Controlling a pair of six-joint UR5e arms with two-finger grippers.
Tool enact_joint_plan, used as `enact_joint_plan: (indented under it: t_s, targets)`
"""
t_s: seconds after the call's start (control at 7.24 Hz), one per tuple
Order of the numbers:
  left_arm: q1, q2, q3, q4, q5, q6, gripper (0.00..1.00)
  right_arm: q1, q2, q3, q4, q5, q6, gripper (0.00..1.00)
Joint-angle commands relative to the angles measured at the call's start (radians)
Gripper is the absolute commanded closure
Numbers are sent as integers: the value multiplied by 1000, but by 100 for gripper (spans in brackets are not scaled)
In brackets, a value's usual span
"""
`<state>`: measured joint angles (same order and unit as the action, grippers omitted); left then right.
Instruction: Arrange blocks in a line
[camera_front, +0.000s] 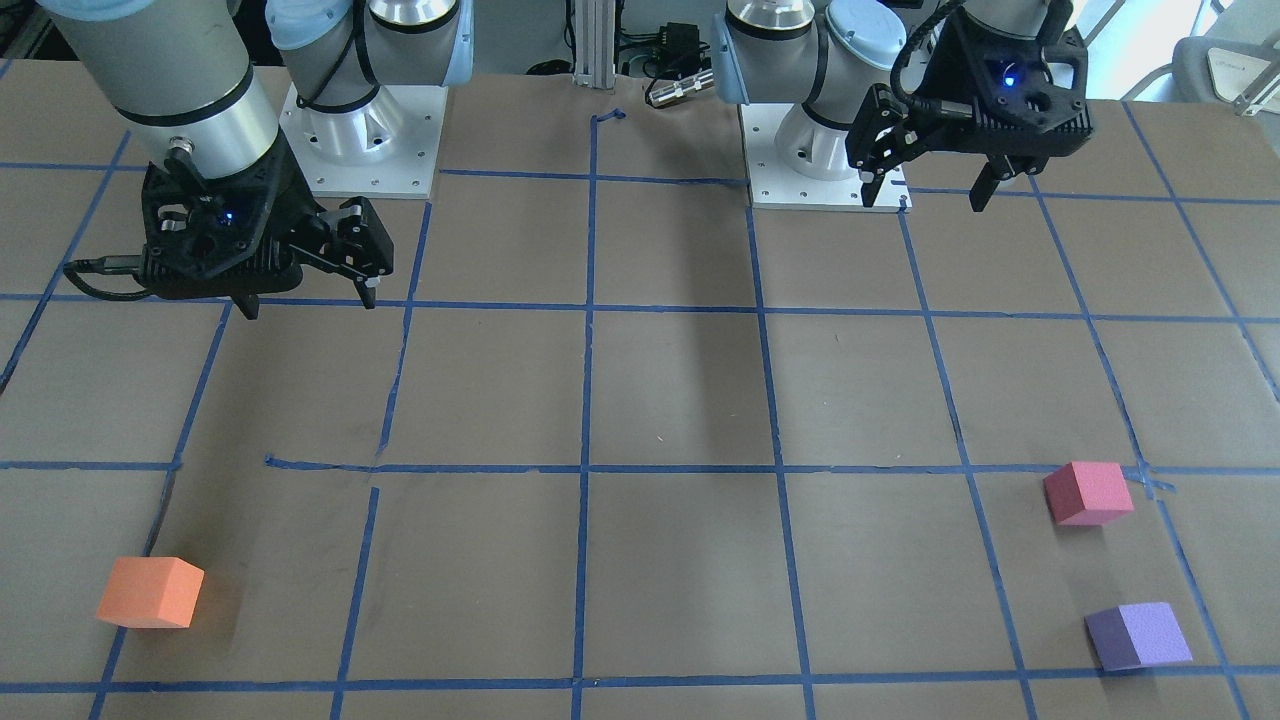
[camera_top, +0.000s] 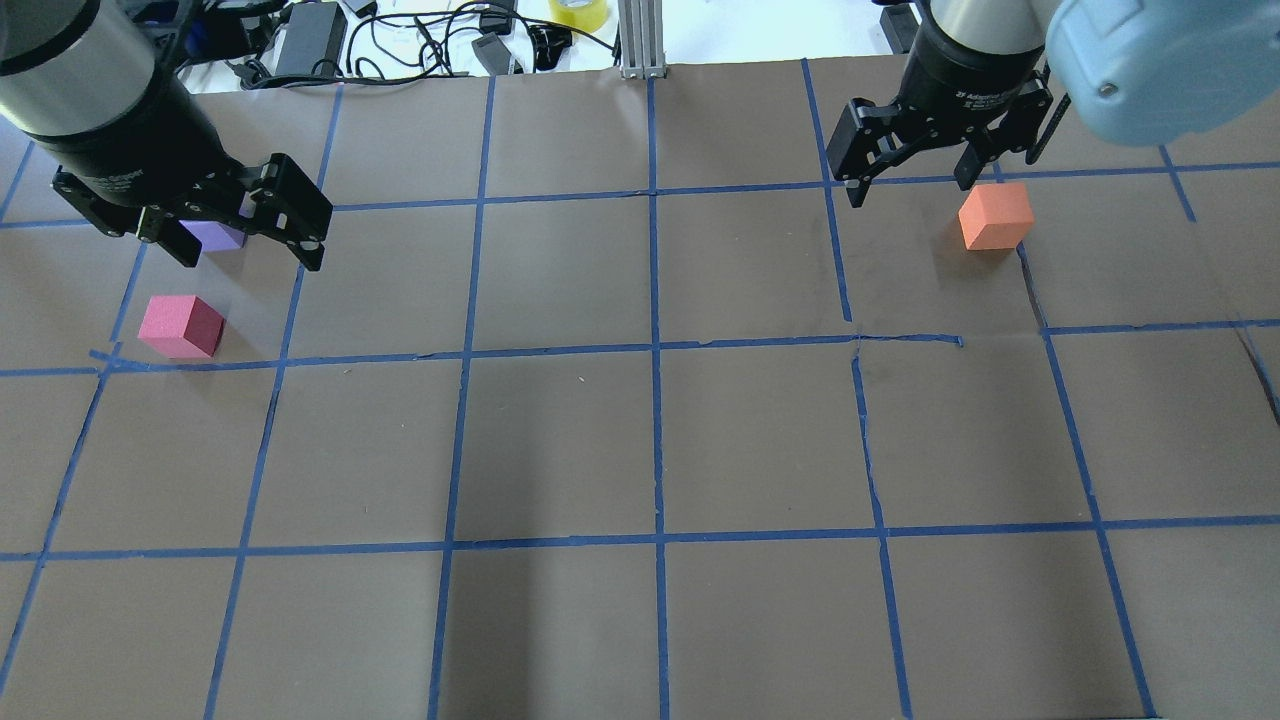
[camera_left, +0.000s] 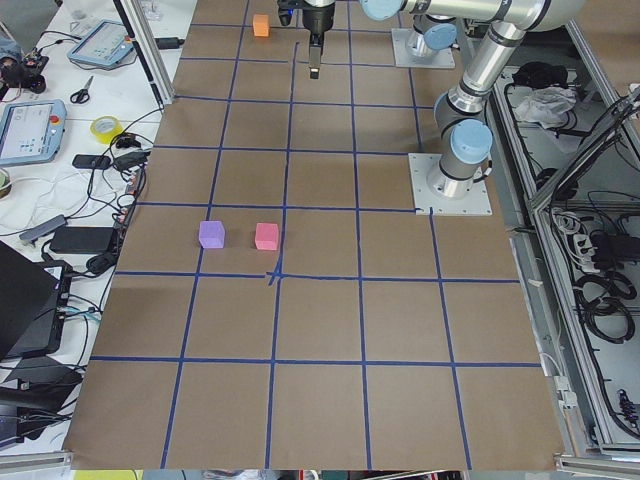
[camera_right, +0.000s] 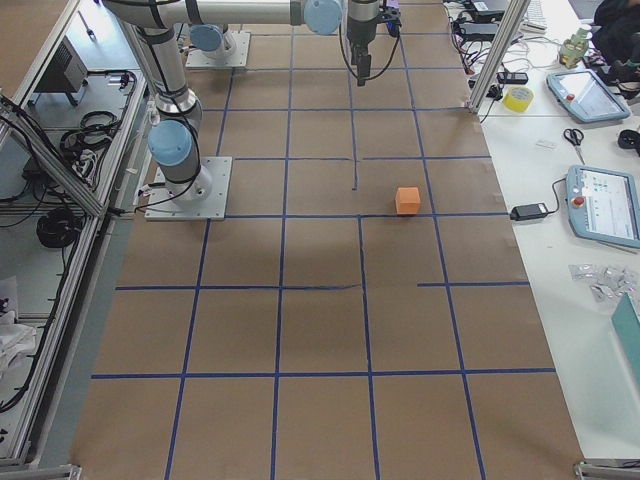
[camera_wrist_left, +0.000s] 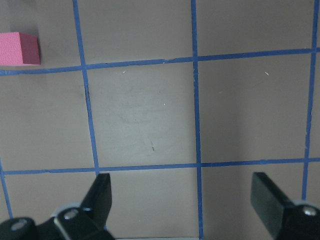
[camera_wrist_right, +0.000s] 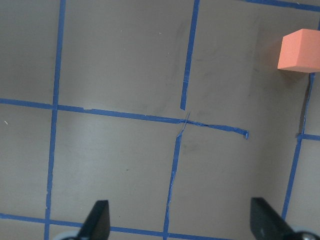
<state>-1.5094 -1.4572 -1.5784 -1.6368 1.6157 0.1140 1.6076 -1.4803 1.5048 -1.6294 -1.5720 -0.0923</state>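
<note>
The orange block (camera_front: 150, 592) sits alone on the robot's right side of the brown table; it also shows in the overhead view (camera_top: 994, 216) and the right wrist view (camera_wrist_right: 299, 50). The pink-red block (camera_front: 1088, 492) and the purple block (camera_front: 1140, 635) sit close together on the robot's left side. My left gripper (camera_top: 248, 258) is open and empty, raised over the table, and partly covers the purple block (camera_top: 215, 236) in the overhead view. My right gripper (camera_top: 912, 188) is open and empty, raised, with the orange block off to its side.
Blue tape lines form a grid on the table (camera_top: 650, 440). The two arm bases (camera_front: 365, 150) (camera_front: 820, 160) stand at the robot's edge. Cables and a tape roll (camera_top: 578, 12) lie beyond the far edge.
</note>
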Motion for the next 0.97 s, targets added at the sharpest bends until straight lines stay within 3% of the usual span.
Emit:
enact_joint_plan:
  t_s: [0.0,0.83]
  targets:
    - [0,1,0,0,4,-1,0,2,1,2,0,0,0,0]
    - [0,1,0,0,6,0,0,-3,-12,0,0,3,-3,0]
